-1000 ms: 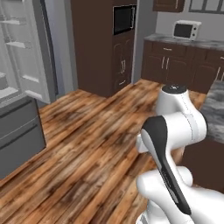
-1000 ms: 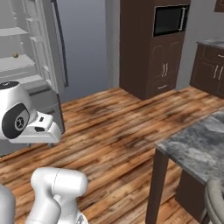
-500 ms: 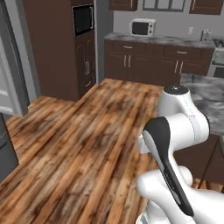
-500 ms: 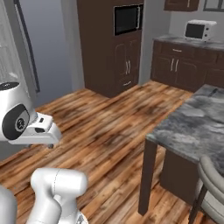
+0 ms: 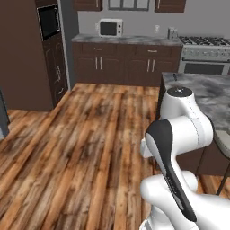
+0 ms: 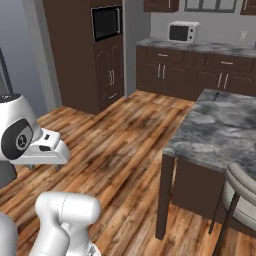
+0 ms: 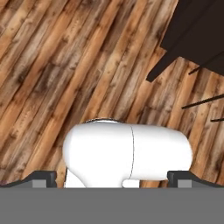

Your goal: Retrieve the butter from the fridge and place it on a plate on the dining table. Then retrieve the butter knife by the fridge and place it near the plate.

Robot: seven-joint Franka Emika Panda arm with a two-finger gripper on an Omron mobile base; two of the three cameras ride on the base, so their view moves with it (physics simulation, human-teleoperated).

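Note:
The dining table (image 6: 215, 131) has a grey marbled top on a dark base; it stands at the right and also shows behind my arm as the dining table (image 5: 204, 92). A grey sliver of the fridge (image 5: 2, 117) sits at the left edge. The butter, the plate and the butter knife are out of view. My gripper (image 7: 111, 177) points down at the wood floor, open, its two dark fingertips (image 7: 43, 177) far apart with nothing held. In the right base view my white hand (image 6: 47, 149) hangs low at the left over the floor.
Dark cabinets with a built-in oven (image 6: 106, 22) stand at the back left. A microwave (image 5: 110, 28) sits on the back counter and a stove (image 5: 204, 63) is at the back right. A grey chair (image 6: 241, 196) is tucked by the table's near side. Wood floor lies between.
The whole picture has swung: the base has turned right, so the fridge has slid off to the left and the dining table has come in. The gripper stays open.

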